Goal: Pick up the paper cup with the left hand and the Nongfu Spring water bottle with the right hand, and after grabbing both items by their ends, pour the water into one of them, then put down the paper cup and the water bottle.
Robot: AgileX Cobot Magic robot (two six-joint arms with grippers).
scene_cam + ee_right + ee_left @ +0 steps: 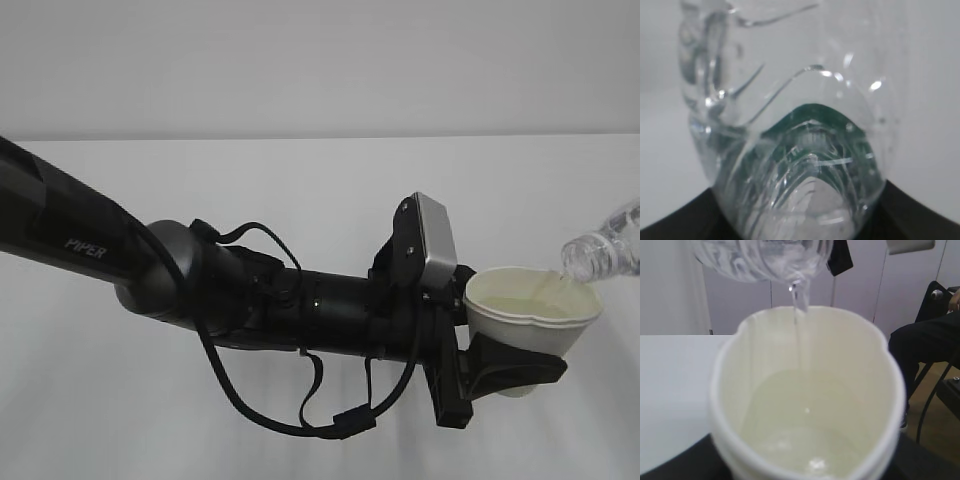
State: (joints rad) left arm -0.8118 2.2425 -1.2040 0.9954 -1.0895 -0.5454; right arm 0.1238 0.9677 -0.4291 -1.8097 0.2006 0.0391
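While the cup [530, 310] is gripped by the left hand [500, 365] above the tabletop [300, 200], water [799, 330] is poured from the tilted bottle [605, 245], clamped in the right hand [670, 225]; a seated person [925, 345] is glimpsed behind.

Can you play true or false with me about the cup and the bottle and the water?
1. The cup is empty. False: it already holds some water.
2. The bottle is tipped with its mouth over the cup. True.
3. The cup stands on the table. False: the left gripper holds it up in the air.
4. A thin stream falls from the bottle into the cup. True.
5. The cup's rim is perfectly round. False: it is squeezed out of shape.
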